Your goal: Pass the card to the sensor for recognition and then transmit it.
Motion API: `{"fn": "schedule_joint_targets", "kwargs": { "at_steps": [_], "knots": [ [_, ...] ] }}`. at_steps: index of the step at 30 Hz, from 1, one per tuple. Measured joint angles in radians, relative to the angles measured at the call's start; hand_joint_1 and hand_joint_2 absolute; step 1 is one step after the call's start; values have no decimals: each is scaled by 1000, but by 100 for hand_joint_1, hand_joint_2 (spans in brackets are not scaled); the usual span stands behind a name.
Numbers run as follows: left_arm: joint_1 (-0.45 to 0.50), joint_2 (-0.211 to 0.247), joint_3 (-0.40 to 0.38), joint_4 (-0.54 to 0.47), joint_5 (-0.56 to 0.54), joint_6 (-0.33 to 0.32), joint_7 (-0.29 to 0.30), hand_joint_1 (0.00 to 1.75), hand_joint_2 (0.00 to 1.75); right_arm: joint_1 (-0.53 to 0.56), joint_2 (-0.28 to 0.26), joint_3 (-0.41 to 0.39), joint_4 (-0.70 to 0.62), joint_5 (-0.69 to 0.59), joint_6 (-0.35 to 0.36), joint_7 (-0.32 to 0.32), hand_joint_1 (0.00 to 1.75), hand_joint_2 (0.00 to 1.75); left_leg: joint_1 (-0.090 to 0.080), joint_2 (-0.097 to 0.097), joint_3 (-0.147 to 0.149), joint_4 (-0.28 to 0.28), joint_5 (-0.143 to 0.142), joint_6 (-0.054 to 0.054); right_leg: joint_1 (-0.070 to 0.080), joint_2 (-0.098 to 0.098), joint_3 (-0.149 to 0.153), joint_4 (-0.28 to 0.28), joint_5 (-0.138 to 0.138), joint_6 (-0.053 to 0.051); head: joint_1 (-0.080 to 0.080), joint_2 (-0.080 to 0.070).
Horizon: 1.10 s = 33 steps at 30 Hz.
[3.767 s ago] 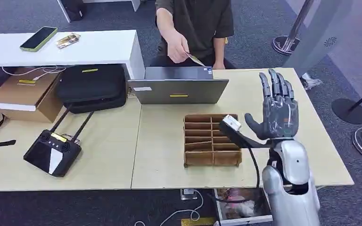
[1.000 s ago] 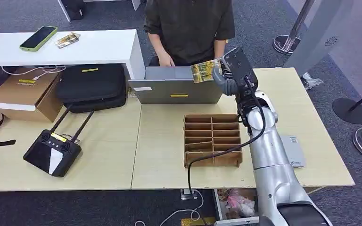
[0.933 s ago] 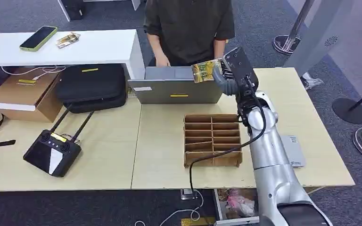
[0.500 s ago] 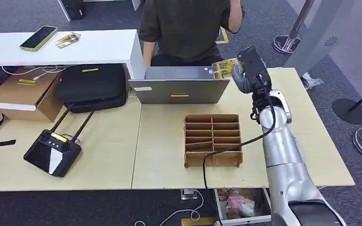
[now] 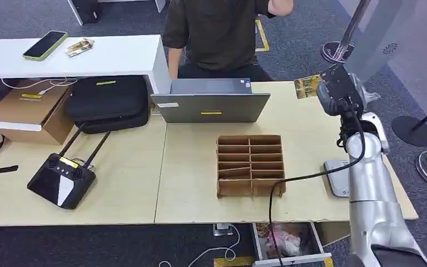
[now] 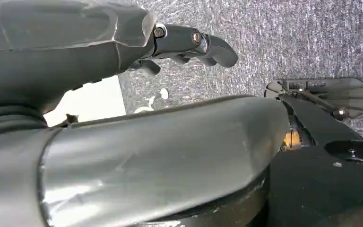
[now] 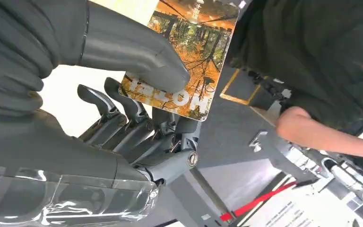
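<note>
Right hand point(image 5: 338, 89) pinched the card point(image 5: 307, 86) at upper right, over the table point(image 5: 306, 125) edge; left hand point(image 6: 189, 42) held nothing, fingers loosely curled.

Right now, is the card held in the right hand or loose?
Held: the right hand pinches the card between thumb and fingers, raised above the table's far edge.

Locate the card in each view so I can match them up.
Head view: card at the upper right, pinched by the right hand above the table's far right part.
Right wrist view: card at top centre, under the thumb.
Left wrist view: not in it; left hand hangs over carpet.
Shared landmark: the person's dark shirt, beyond the card in both.
</note>
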Motion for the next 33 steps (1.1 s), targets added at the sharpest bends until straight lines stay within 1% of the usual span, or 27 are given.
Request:
{"fn": "schedule_joint_targets", "kwargs": {
  "at_steps": [5,12,16,20,28,33],
  "knots": [
    [1,0,3,0,-3,2,0,0,0,70,-27,-15,-57,7,-1,8,175,175,0,0,0,0,0,0,0,0,0,0,0,0,0,0],
    [1,1,6,0,-6,3,3,0,0,201,-50,-65,-159,3,-1,24,175,175,0,0,0,0,-1,1,0,0,0,0,0,0,0,0],
    [1,1,7,0,-6,3,4,0,0,272,-55,-98,-203,3,1,28,175,175,0,0,0,0,-1,1,0,0,0,0,0,0,0,0],
    [1,1,8,0,-6,5,6,0,0,335,-56,-140,-242,3,19,35,175,175,0,0,0,0,-1,1,0,0,0,0,0,0,0,0],
    [1,1,18,0,-8,9,6,0,0,454,-55,-231,-306,4,37,27,175,175,0,-1,-1,0,-1,1,0,-1,0,0,-1,1,0,0],
    [1,1,19,0,-9,9,6,0,0,508,-55,-264,-330,0,39,23,175,175,0,0,0,0,-2,1,0,0,0,0,-1,1,0,0]
  ]
}}
